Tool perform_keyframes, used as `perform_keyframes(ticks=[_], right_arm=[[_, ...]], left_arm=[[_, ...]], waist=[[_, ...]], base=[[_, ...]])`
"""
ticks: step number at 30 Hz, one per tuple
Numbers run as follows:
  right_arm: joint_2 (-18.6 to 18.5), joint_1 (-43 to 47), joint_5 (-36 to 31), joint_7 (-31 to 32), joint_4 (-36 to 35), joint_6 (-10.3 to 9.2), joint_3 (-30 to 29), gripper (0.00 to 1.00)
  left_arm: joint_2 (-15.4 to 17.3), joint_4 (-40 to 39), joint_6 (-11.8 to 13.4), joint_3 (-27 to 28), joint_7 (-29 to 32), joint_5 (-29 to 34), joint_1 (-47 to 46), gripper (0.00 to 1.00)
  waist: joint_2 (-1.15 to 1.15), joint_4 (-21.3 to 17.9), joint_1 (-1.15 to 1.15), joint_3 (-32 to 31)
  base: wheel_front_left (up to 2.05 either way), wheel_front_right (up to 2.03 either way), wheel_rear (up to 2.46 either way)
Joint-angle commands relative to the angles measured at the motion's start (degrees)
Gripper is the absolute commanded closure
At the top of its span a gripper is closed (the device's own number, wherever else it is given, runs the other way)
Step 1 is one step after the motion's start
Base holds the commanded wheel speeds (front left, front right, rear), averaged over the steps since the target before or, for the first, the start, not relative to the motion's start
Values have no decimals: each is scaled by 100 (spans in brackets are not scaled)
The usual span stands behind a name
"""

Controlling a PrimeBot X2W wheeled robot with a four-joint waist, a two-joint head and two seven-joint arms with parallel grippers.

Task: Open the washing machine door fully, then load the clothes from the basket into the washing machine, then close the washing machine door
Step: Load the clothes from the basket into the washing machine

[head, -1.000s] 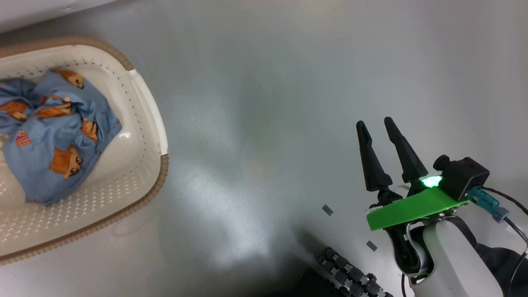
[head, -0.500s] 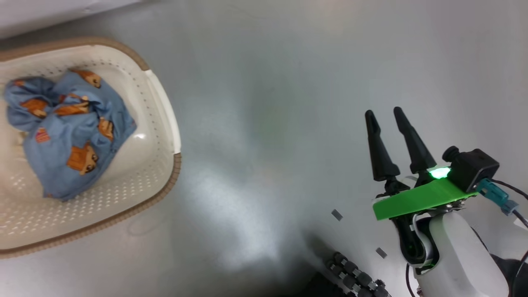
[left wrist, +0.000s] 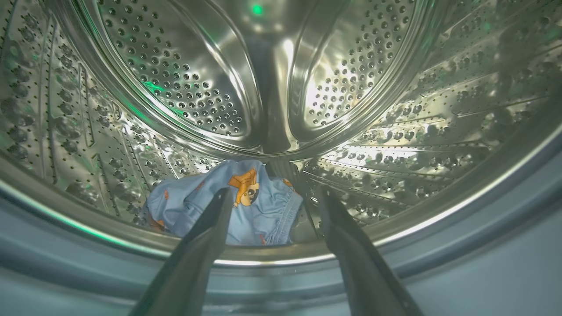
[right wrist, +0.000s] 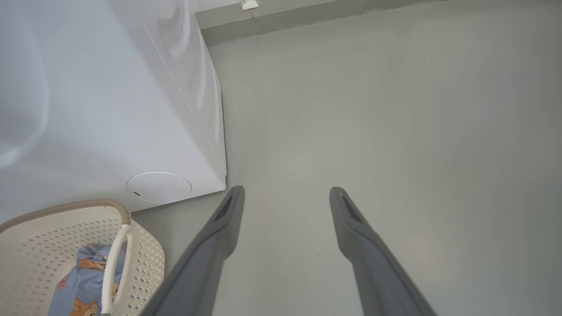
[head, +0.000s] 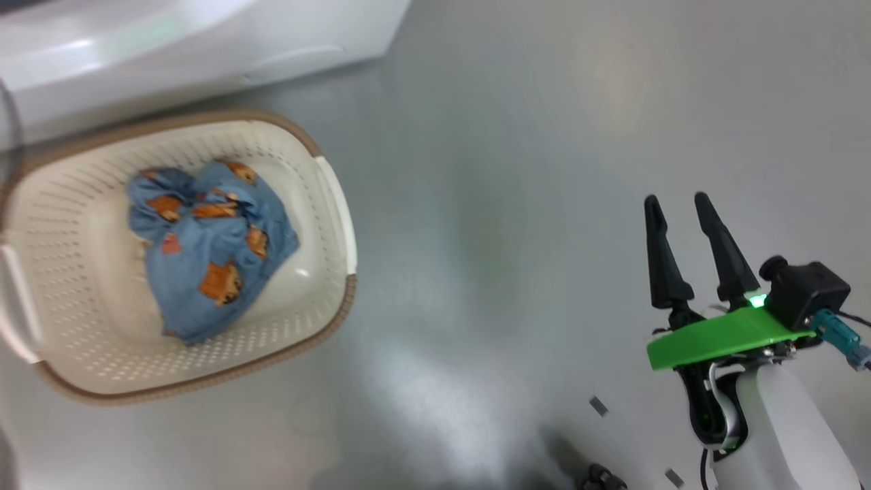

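Note:
My left gripper (left wrist: pixel 274 193) stands open at the mouth of the washing machine's steel drum (left wrist: pixel 175 66). A light blue piece of the clothes (left wrist: pixel 259 219) lies loose on the drum floor just beyond the fingertips. The basket (head: pixel 75 272) sits on the floor in front of the white washing machine (head: pixel 170 47), with a blue bundle of clothes (head: pixel 211 252) inside. My right gripper (head: pixel 677 199) hovers open and empty over bare floor, well to the right of the basket. The right wrist view shows my right gripper (right wrist: pixel 286 189), the washing machine (right wrist: pixel 109 109), the basket (right wrist: pixel 35 245) and the clothes (right wrist: pixel 79 289). The washing machine door is out of view.
A grey-blue rubber seal (left wrist: pixel 483 245) rings the drum opening. Smooth grey floor (head: pixel 510 204) stretches between the basket and my right arm, with small grey tape marks (head: pixel 599 406) near its base. A round cover (right wrist: pixel 159 187) sits low on the machine's panel.
The head camera has swung, so the basket sits further right and the washing machine has come into view. My left gripper has gone from shut to open. The right gripper stays open.

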Motion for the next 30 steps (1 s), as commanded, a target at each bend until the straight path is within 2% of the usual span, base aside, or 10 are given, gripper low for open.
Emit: perform_keyframes(ticks=[1, 6, 12, 23, 30], right_arm=[[-54, 281, -119, -52, -53, 25, 19, 0], [-54, 461, -301, 28, -62, 25, -132, 0], [-54, 781, -545, 282, -192, 25, -281, 0], [-55, 1528, -872, 847, -603, 25, -409, 0], [-126, 1883, -931, 1143, -902, 25, -416, 0]], left_arm=[[135, -217, 31, 39, -126, -30, 387, 0], [-171, -563, 40, 2, -323, -86, 1094, 0], [-522, -1394, 63, -71, -432, -23, 2411, 0], [-913, -3124, 359, -67, -443, 477, 5091, 0], [-1020, -3544, 417, 118, -444, 605, 6209, 0]], waist=[[0, 427, 0, -606], [0, 613, 0, -1045], [0, 815, 0, -1745], [0, 1036, 0, -2914], [0, 1124, 0, -3453]], base=[[0, 0, 0], [0, 0, 0], [0, 0, 0], [0, 0, 0], [0, 0, 0]])
